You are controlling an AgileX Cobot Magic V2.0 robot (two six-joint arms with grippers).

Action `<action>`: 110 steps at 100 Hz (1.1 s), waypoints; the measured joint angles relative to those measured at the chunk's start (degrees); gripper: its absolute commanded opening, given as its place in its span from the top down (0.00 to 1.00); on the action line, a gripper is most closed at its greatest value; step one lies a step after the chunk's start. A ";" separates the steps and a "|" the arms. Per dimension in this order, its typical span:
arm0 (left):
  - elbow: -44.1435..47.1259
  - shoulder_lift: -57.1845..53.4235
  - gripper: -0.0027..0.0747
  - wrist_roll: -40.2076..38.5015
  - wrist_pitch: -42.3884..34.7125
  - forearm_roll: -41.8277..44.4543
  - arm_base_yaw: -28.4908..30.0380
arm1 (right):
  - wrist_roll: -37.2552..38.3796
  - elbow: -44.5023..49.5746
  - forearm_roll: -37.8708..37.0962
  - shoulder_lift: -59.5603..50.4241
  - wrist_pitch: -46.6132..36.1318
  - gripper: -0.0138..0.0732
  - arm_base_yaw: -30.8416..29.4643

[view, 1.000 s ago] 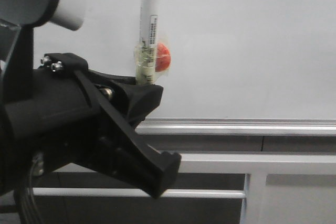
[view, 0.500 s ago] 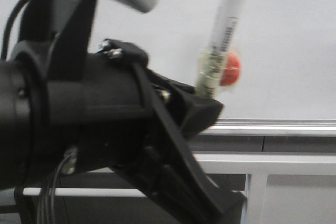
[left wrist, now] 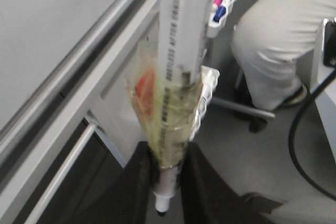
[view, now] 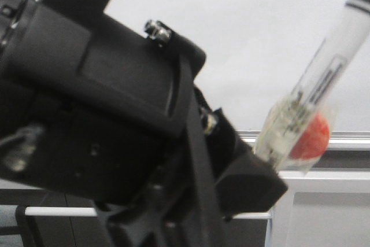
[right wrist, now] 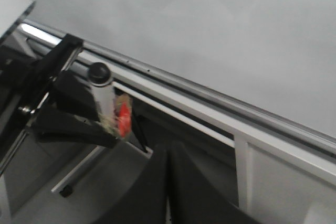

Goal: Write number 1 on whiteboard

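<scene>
Whiteboard (view: pixel 260 39) shows no stroke yet; left fingers (left wrist: pixel 167 182) clamp the marker (view: pixel 324 85) away from it; right fingers (right wrist: pixel 167 182) closed, empty.

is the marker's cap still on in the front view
Yes, the marker in the left claw shows a dark cap at its raised end.

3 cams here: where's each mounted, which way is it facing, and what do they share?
Front view: behind the arms, facing forward at the whiteboard; the left arm fills the near field, its tool holding the marker.
Left wrist view: on the left wrist, looking along the marker past the board's frame to the floor; tool fingers show.
Right wrist view: on the right wrist, facing the whiteboard; its own closed tool shows.
Shared: all three show the marker with its orange disc.
</scene>
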 measured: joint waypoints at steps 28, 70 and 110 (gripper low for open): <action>-6.23 -0.53 0.99 0.13 26.63 16.17 7.02 | -2.12 0.00 -0.89 3.76 -2.76 0.68 6.13; -7.27 -0.86 0.99 -0.57 32.29 37.64 10.01 | -2.73 0.00 -1.03 14.88 -13.25 0.19 6.22; -11.22 -0.88 0.99 -9.68 30.67 48.36 16.42 | -9.30 -6.56 0.54 24.64 -15.50 0.19 12.21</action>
